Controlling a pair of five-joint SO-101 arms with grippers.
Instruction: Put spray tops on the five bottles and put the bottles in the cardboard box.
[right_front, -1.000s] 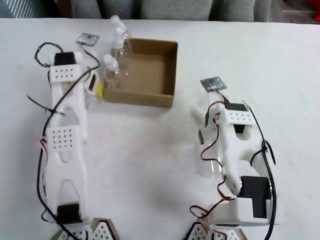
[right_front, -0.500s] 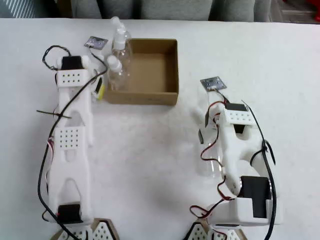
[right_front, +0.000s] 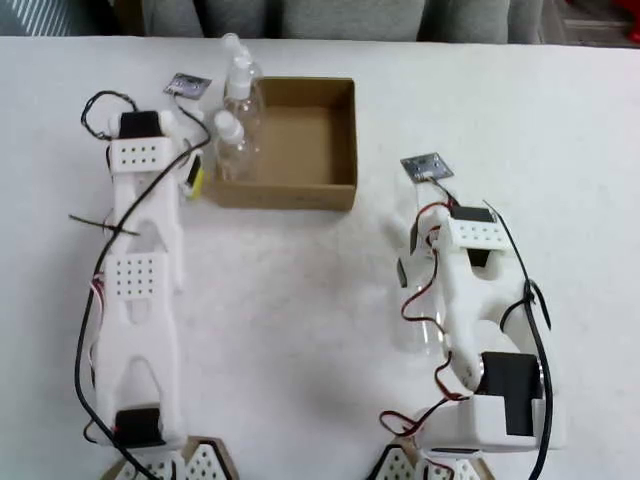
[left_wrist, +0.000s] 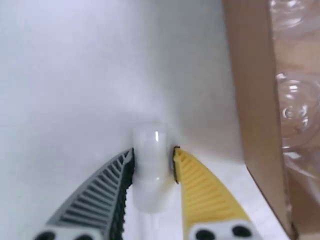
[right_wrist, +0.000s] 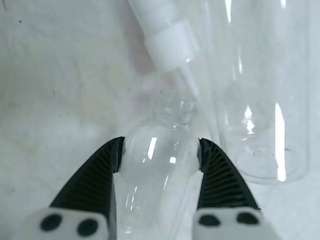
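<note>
Saw the left arm carried a little toward 4 o'clock over the last second, then settled. Saw the cardboard box turned from skewed to square with the table edge and nudged slightly toward 3 o'clock. Saw the capped bottles along its 9 o'clock wall carried with it: two far bottles near the 11 o'clock corner and a near bottle at 9 o'clock, all seemingly inside.

Found the left gripper clenched on a white spray top, just outside the box wall at 9 o'clock. Could not tell whether screwed to a bottle beneath.

Found no change at the right arm. Found the right gripper closed around a clear bottle lying on the table at about 5 o'clock from the box, neck uncapped, with a loose spray top pointing its tube at the neck and a second bottle just beside.

Judged the box now better placed for loading, and the task roughly midway: capping of the held bottle not yet done, further bottles not yet boxed.
</note>
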